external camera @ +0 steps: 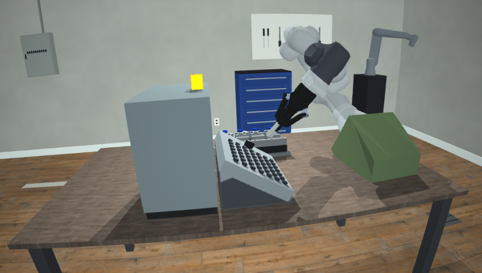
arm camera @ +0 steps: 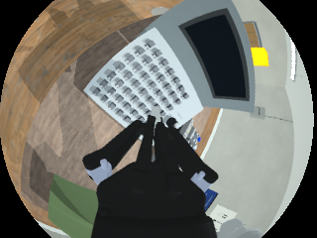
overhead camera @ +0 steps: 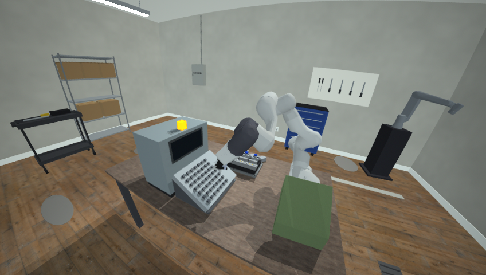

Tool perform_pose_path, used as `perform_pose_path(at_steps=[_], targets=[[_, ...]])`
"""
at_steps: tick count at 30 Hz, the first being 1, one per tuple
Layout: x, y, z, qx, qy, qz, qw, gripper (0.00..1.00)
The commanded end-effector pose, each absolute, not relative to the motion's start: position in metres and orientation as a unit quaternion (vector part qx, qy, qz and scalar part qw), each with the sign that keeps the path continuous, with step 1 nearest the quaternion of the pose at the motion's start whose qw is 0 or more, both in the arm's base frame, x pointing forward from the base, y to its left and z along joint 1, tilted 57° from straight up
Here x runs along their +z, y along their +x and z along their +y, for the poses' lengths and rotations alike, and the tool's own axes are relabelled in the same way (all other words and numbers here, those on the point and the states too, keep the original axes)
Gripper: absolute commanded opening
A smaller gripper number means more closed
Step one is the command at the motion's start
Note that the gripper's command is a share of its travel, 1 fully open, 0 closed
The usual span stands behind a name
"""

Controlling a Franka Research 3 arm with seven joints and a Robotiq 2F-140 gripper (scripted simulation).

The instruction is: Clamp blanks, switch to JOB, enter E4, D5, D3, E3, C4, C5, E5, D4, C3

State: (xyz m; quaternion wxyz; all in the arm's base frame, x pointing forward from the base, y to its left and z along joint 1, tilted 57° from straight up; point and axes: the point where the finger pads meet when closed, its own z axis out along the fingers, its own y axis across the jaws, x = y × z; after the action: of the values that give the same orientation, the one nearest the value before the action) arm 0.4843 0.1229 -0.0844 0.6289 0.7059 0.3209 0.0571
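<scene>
My gripper [external camera: 271, 132] [arm camera: 154, 112] is shut with nothing between its fingertips. It points down at a slant above the selector side of the key panel [overhead camera: 232, 176] [external camera: 283, 194] [arm camera: 195, 106]. In the top view the arm mostly hides it. The black selector knob [external camera: 249, 144] [arm camera: 171, 121] is close beside the fingertips in the wrist view; its setting is unreadable. No key looks lit. The amber lamp [overhead camera: 181, 125] [external camera: 196, 81] [arm camera: 260, 57] is lit. The vise stations with blue valve knobs [overhead camera: 255, 155] [external camera: 255, 129] are partly hidden; blanks and lenses cannot be made out.
The grey cabinet [overhead camera: 153, 163] [external camera: 172, 155] with its dark screen [overhead camera: 186, 144] [arm camera: 218, 57] stands beside the panel. A green block [overhead camera: 301, 211] [external camera: 394, 152] [arm camera: 71, 208] stands near the arm's base. The vise bank lies beyond the panel in the exterior view.
</scene>
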Motion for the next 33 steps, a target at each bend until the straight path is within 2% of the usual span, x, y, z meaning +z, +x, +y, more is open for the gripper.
perform_pose_path(at_steps=[1,14,25,33], targets=[[-0.09,0.488,0.129,-0.004,0.68,0.409,0.609,0.0],[-0.119,0.518,0.078,-0.106,0.616,0.558,0.546,0.0],[-0.122,0.521,0.073,-0.175,0.555,0.642,0.5,0.0],[-0.127,0.526,0.064,-0.176,0.553,0.643,0.499,0.0]])
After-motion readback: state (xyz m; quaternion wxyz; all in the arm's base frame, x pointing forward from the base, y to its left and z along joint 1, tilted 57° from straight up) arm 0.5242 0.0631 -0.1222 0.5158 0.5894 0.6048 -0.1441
